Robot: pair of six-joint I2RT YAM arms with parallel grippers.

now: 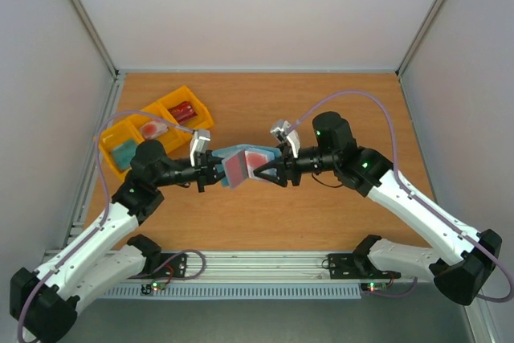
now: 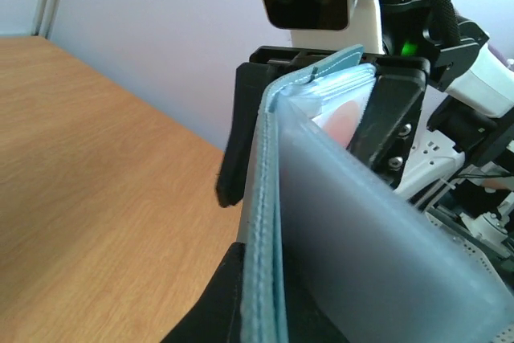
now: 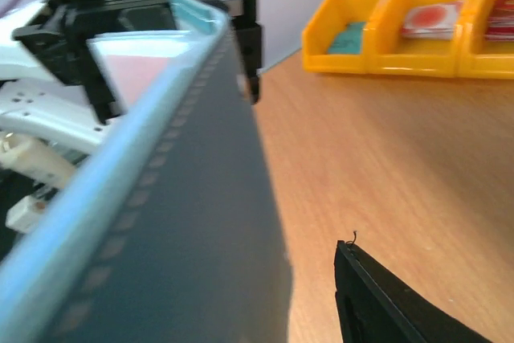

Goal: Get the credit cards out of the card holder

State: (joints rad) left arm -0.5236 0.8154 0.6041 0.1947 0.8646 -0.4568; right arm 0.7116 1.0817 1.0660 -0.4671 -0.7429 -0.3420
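1 card holder (image 1: 231, 155) — left end effector (image 1: 218, 176) clamps it; right end effector (image 1: 263, 173) gapes, per wrist view.

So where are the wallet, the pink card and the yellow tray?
wallet (image 2: 269, 230): left wrist view, on its stitched edge.
pink card (image 1: 241, 166): top view, on the middle of its face.
tray (image 3: 385, 60): right wrist view, on its front wall.

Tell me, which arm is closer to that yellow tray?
Left. The left arm lies right beside the yellow tray, at its near edge, jaws shut on the card holder. The right arm reaches in from the card holder's other side, farther from the tray.
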